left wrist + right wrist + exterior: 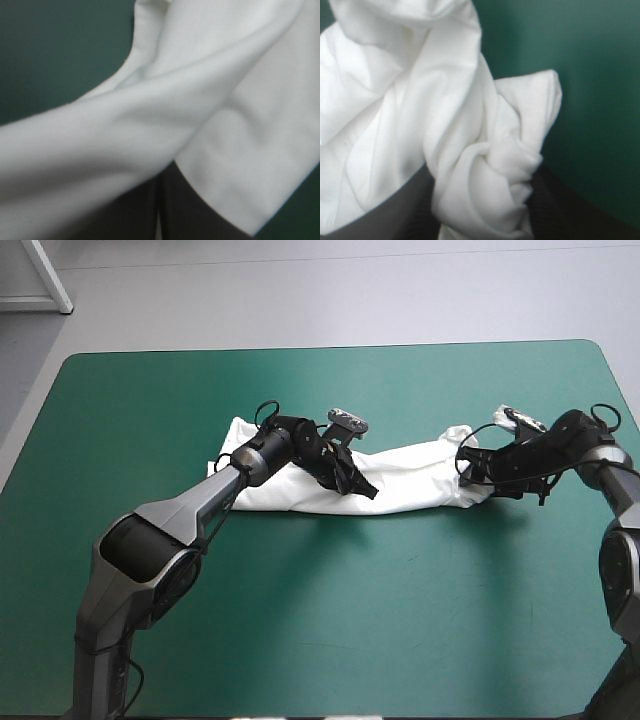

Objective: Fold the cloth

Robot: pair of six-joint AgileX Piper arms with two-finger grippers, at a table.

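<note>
The left gripper, with two broad black fin-shaped fingers, is closed almost to a point near the middle of the white short-sleeved cotton T-shirt. In the left wrist view only a thin pale line shows between the fingers, and a thick fold of the white cloth drapes over their tips. The right gripper sits at the shirt's right end. In its wrist view a twisted wad of cloth is bunched between the two black fingers, which are closing on it from both sides and are still half open. The T-shirt lies as a long, rumpled band running left to right across the middle of the table with the teal-green cover. Its left end is broader and flatter, and its right end is gathered and puckered at the right gripper. The left arm reaches in over the left part of the band and hides some of it. The right arm comes in low from the table's right edge. Cover shows on every side of the shirt: a wide stretch toward the near edge, a narrower strip toward the far edge, and room at both ends, so the cloth is well apart from all the table's edges.
</note>
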